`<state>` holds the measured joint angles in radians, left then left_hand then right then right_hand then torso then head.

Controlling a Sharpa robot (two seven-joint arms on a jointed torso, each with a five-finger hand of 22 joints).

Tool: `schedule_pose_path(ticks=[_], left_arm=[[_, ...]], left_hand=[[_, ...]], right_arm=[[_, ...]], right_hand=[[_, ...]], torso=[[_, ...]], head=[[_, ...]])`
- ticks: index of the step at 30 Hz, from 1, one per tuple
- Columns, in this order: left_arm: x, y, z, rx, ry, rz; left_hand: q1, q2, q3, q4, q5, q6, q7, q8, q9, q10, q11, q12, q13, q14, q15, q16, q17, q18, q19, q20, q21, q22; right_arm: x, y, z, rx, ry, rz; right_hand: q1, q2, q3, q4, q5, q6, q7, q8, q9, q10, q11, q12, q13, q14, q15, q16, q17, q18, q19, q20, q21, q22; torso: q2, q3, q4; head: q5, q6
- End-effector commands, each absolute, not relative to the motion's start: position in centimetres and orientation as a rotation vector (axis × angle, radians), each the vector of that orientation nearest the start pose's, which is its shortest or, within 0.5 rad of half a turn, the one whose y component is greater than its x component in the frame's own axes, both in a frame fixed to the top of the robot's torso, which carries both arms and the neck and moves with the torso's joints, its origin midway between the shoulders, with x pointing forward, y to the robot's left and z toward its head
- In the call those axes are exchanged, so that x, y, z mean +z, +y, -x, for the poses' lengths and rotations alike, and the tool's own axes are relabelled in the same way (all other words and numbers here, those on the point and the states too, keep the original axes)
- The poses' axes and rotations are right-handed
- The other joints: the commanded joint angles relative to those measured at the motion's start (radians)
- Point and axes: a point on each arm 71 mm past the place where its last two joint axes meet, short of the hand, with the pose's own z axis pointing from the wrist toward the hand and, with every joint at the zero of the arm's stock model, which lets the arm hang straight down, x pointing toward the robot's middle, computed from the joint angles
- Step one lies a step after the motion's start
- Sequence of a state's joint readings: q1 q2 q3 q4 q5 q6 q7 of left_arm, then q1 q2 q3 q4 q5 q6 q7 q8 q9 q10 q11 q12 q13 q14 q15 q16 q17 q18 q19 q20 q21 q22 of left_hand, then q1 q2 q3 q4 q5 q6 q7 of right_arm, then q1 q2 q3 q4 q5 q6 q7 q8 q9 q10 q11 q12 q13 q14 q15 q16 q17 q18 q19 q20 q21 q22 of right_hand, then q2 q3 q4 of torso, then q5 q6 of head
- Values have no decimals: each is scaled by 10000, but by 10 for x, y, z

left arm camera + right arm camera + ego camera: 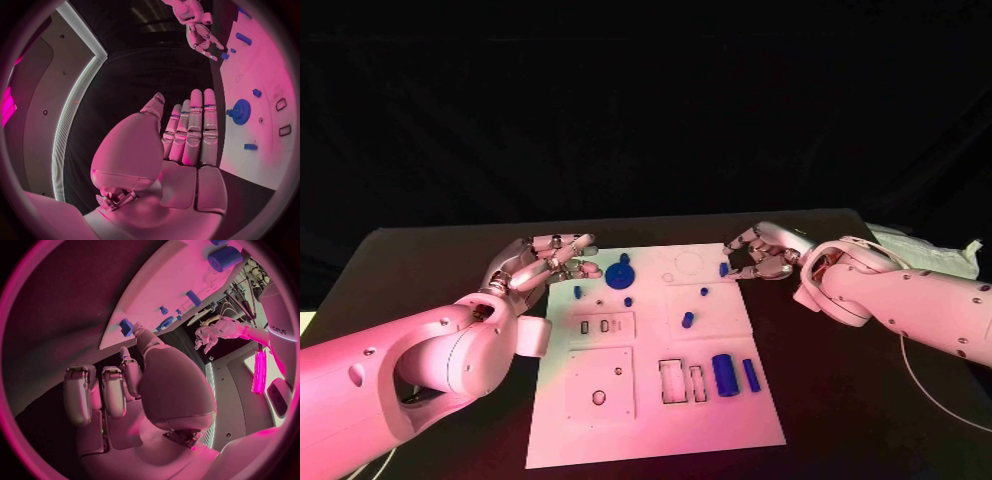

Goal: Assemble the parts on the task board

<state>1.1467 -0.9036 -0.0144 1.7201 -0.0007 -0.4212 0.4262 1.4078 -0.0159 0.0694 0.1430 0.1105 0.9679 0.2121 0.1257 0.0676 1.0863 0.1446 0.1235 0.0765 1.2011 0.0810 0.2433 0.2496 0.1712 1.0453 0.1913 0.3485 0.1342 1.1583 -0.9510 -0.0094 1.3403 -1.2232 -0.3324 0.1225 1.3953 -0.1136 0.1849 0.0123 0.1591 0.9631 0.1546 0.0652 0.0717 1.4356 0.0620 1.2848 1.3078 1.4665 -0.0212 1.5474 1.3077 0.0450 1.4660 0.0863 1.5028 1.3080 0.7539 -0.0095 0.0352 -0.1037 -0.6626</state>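
The white task board (653, 420) lies in the middle of the black table. On it sit a blue gear (620, 275), several small blue pieces such as one peg (687, 320), a blue cylinder (726, 374) and a blue bar (751, 374). My left hand (545, 260) hovers at the board's far left corner with its fingers (195, 125) stretched out and nothing in them; the gear (240, 108) lies just beside them. My right hand (762, 252) is at the far right edge, holding nothing, its thumb tip close to a small blue piece (127, 327).
Dark rectangular slots (682, 380) and round holes (599, 397) mark the board's near half. A white cloth or paper (927, 252) lies at the table's far right behind my right arm. A thin cable (935, 395) trails over the table on the right.
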Motion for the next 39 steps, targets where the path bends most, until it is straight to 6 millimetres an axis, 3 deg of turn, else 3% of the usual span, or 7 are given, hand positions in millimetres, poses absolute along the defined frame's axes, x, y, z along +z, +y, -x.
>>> schedule_pose_path(ticks=[1,13,26,39], left_arm=[[-175,185,-446,-16206,14046,11287],[-175,185,-446,-16203,14060,11294],[-175,185,-446,-16191,14078,11306],[-175,185,-446,-16182,14100,11317]], left_hand=[[25,103,3,-42,-43,-22,24,-32,-3,7,48,-44,-7,-42,49,26,11,112,96,-1,11,-17],[46,112,12,-62,-42,-18,24,-35,-2,10,48,-52,-8,-48,48,21,28,112,96,-2,9,-19],[46,112,12,-62,-42,-18,24,-35,-2,10,48,-52,-8,-48,48,21,28,112,96,-2,9,-19],[58,127,20,-74,-42,-16,24,-38,-2,13,48,-60,-9,-50,48,18,42,112,97,-3,8,-22]], right_arm=[[-203,-306,-504,6566,16702,-696],[-213,-298,-509,6513,16896,-777],[-217,-297,-511,6428,16999,-860],[-218,-299,-512,6313,17059,-930]], right_hand=[[-122,10,-49,-12,44,-60,2,-37,-13,-7,22,-10,794,958,99,42,2253,-139,382,55,42,1181],[-295,319,-7,49,143,244,-40,68,52,77,-12,138,894,967,82,62,2292,-146,401,56,64,1224],[-413,631,185,42,156,870,-200,218,140,184,-147,323,1024,976,-23,82,2334,-157,429,-26,93,1286],[-424,667,229,25,149,959,-230,230,150,207,-174,363,1053,981,-48,92,2355,-161,437,-49,100,1302]], torso=[[-6,-4,-5],[-11,-12,4],[-14,-6,-2],[-13,2,-4]], head=[[30,-19],[46,-74],[64,-116],[49,-134]])
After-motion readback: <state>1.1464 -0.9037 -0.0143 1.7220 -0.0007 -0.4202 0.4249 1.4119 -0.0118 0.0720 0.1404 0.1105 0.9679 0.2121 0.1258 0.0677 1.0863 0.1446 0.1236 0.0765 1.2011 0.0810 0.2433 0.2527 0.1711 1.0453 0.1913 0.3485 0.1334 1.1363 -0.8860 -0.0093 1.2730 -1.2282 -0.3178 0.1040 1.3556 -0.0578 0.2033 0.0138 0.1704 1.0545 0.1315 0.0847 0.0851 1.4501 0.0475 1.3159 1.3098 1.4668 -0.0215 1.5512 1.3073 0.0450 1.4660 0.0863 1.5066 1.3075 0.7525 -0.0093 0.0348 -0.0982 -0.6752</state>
